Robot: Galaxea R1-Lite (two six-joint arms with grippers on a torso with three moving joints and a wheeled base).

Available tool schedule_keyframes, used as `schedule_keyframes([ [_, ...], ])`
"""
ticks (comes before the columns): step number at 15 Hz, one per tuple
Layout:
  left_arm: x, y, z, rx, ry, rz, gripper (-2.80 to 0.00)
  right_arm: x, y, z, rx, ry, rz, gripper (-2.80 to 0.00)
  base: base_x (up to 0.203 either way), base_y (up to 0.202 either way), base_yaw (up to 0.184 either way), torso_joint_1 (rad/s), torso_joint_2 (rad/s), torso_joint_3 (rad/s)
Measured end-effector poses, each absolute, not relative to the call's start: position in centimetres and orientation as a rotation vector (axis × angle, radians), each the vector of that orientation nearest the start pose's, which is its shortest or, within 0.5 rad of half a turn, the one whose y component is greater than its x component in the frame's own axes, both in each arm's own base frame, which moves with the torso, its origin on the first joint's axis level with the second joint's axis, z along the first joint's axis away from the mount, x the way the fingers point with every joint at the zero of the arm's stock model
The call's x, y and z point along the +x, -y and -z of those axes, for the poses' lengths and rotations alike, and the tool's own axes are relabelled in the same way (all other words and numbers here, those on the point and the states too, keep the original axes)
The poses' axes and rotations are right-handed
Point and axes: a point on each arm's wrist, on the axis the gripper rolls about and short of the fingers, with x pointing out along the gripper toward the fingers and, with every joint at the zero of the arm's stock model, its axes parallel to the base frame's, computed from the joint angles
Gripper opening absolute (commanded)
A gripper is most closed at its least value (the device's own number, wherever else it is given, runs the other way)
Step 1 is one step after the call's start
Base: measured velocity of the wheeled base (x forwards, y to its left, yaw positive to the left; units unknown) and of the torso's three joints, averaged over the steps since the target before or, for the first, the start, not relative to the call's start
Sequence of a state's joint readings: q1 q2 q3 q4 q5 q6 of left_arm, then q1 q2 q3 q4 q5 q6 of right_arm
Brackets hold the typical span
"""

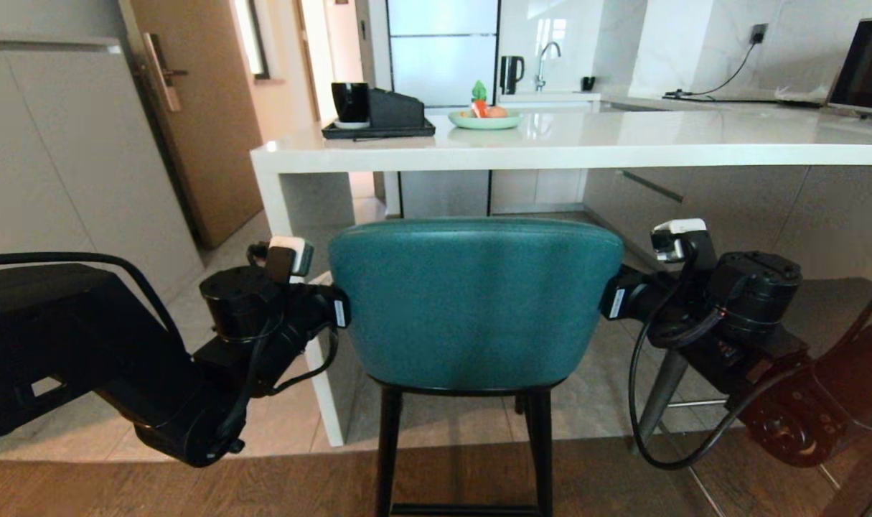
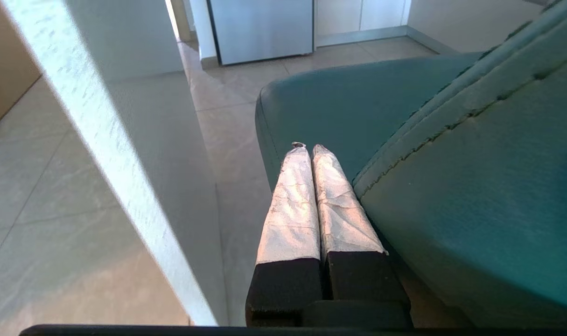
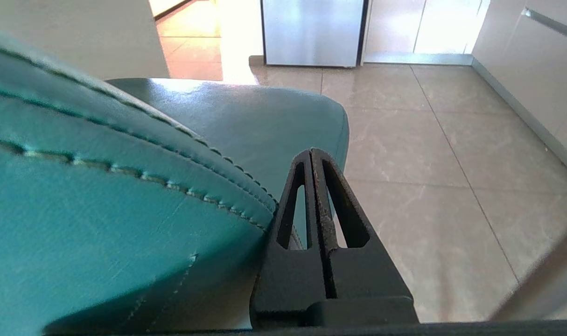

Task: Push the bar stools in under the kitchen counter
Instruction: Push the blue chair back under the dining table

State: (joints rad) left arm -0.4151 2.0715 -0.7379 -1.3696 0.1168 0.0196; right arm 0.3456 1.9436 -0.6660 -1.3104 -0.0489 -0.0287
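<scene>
Teal stool point(image 1: 471, 301) sits squeezed between your 2 closed grippers, left gripper point(image 2: 310, 148) and right gripper point(image 3: 312, 154); push evenly, straight under the worktop point(image 1: 565, 147).

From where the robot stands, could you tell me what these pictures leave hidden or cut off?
- Teal stool: feet cut off by the head view's bottom edge.
- Seat front: hidden behind its own back in the head view.
- Left gripper and right gripper: fingertips hidden behind the stool's sides in the head view.
- Kitchen counter: right end cut off by the frame edge.
</scene>
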Motion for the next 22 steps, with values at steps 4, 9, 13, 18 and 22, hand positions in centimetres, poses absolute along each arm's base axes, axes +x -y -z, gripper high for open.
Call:
schedule_keyframes([
  [4, 33.09, 14.37, -11.47, 0.010, 0.037, 0.297, -2.80, 31.57, -11.24, -13.84, -0.023, 0.041, -0.296, -2.80, 0.190, 0.000, 0.002, 0.004, 0.00, 0.002],
  [9, 32.97, 14.46, -11.44, 0.010, 0.037, 0.300, -2.80, 31.84, -11.27, -14.13, -0.021, 0.053, -0.294, -2.80, 0.190, 0.000, 0.002, 0.004, 0.00, 0.003],
  [13, 32.67, 14.40, -11.30, 0.012, 0.031, 0.301, -2.80, 32.03, -11.33, -14.17, -0.018, 0.058, -0.292, -2.80, 0.190, 0.000, 0.001, 0.004, 0.00, 0.002],
  [18, 32.51, 14.39, -11.32, 0.011, 0.029, 0.302, -2.80, 32.22, -11.51, -14.21, -0.016, 0.066, -0.282, -2.80, 0.055, 0.000, 0.001, 0.002, 0.00, 0.001],
  [22, 32.46, 14.25, -11.29, 0.012, 0.025, 0.299, -2.80, 32.31, -11.75, -14.14, -0.015, 0.066, -0.283, -2.80, 0.000, 0.000, 0.000, 0.000, 0.00, 0.000],
])
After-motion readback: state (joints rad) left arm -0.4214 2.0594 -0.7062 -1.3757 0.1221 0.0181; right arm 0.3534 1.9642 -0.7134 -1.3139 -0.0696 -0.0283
